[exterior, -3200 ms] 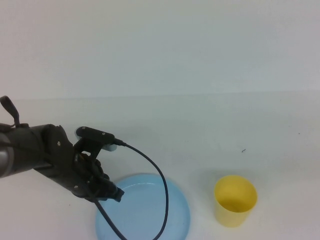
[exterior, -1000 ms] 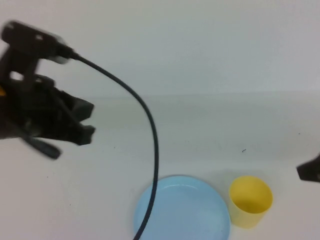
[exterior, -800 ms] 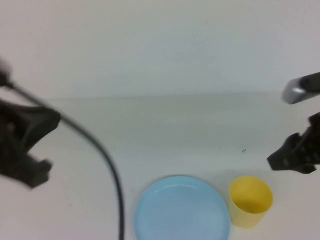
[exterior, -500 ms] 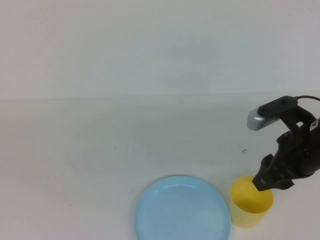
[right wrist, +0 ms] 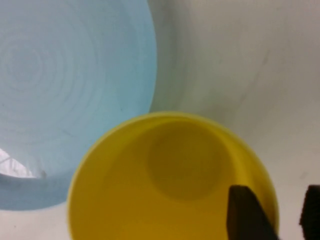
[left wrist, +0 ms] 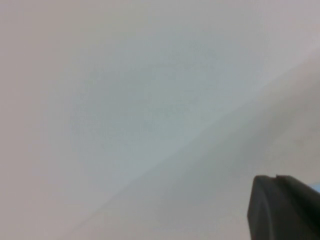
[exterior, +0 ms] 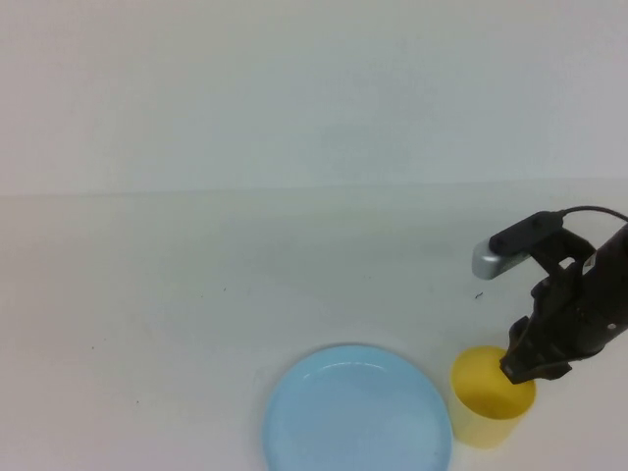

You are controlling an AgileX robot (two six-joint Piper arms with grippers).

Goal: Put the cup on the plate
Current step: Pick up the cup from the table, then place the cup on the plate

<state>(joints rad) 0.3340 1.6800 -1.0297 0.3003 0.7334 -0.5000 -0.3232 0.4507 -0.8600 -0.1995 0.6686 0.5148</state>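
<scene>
Bench: plain white bench (exterior: 294,275), matte, under a white wall.
Cup: small yellow plastic cup (exterior: 488,410), tapered, upright, just right of the plate.
Plate: round light-blue plastic plate (exterior: 357,412), shallow rim, near edge cut off.
Right gripper: right gripper (exterior: 520,368) at the cup's rim, fingers (right wrist: 245,212) spread astride the wall.
Left gripper: left gripper (left wrist: 285,210) mostly hidden, fingers pressed together.
</scene>
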